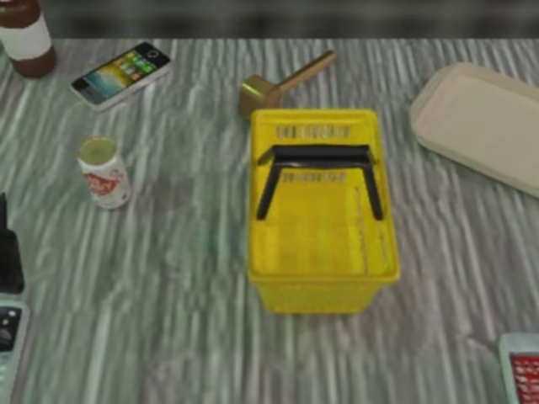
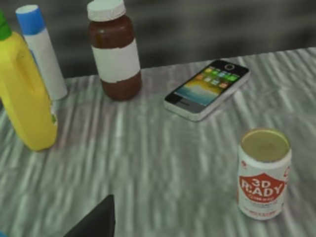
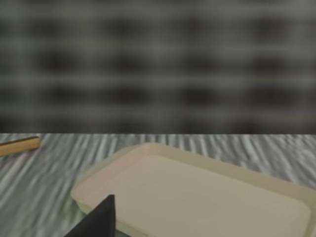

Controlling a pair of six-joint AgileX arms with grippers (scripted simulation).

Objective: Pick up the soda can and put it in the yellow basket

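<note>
Soda can [image 1: 104, 172] is standing upright on the tabletop [image 1: 168, 328] toward the left edge, well apart from the yellow basket [image 1: 323, 278], which sits around the middle. So basically nothing of the task is done yet as far as I can judge: no grasp, no lift, no drop. All of it is left.

My left hand [image 1: 8, 257] is only a dark shape right at the left edge, nearer the front than the can and not touching it. I can't tell if it's wide or narrow, since only a black fingertip [image 2: 96, 222] pokes into the left wrist view. Right arm isn't visible from above; its wrist view just shows one fingertip [image 3: 96, 219] over the beige tray [image 3: 197, 197], so no telling there either.

Containers: the basket looks empty inside, with its black handle [image 1: 320, 172] folded across the opening toward the back half. I'd want to drop the can in the front half to miss it. The tray near the right edge has nothing on it. Brown bottle [image 1: 27, 35] sits at the back left corner, with a phone [image 1: 120, 74] beside it.
</note>
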